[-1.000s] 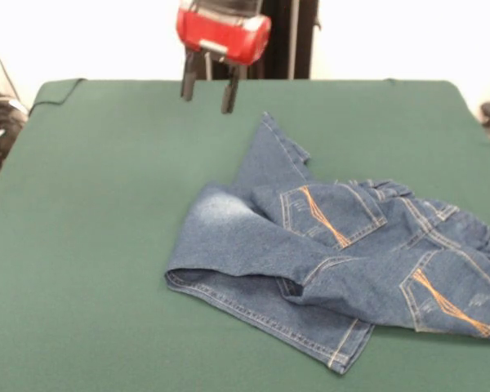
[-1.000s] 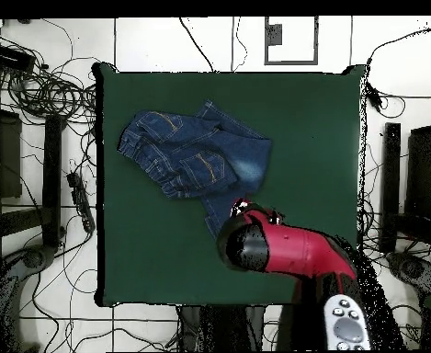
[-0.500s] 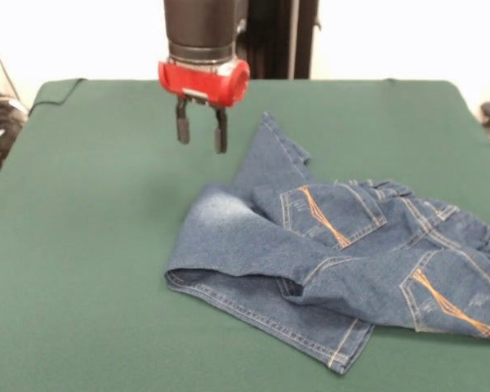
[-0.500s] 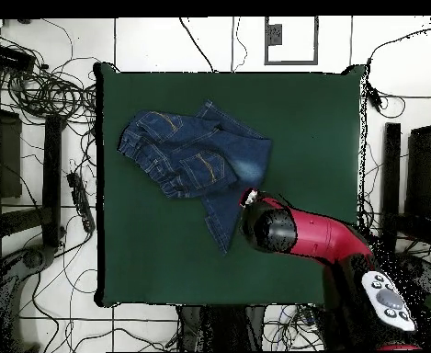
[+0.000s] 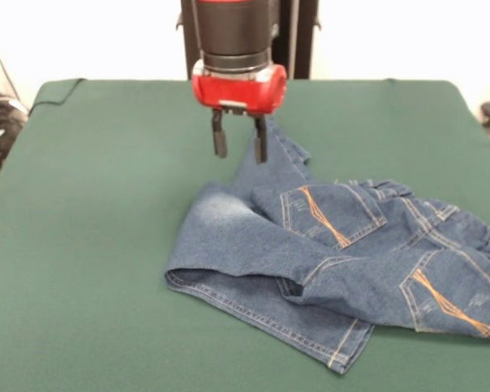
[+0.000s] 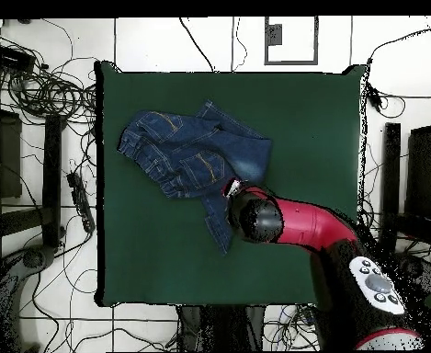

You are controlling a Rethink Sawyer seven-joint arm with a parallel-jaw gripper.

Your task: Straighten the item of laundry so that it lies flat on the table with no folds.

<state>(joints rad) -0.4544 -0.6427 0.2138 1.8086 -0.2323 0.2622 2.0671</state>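
We find gripper [image 5: 238, 145] released, above a jeans leg | jeans [image 5: 335, 261] crumpled below it on bench [image 5: 90, 245], folds evident

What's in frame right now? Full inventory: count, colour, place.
Jeans: one pair, blue denim with tan stitching and faded whitish patch, crumpled with folds, on the table's right half in the front view.
Table: one, dark green cloth surface, fills most of the front view.
Cables: many, black, on the floor around the table in the overhead view.
Arm: one, red and black, reaching over the table.
Gripper: one, black fingers under a red housing, open, above the jeans leg at the far side.
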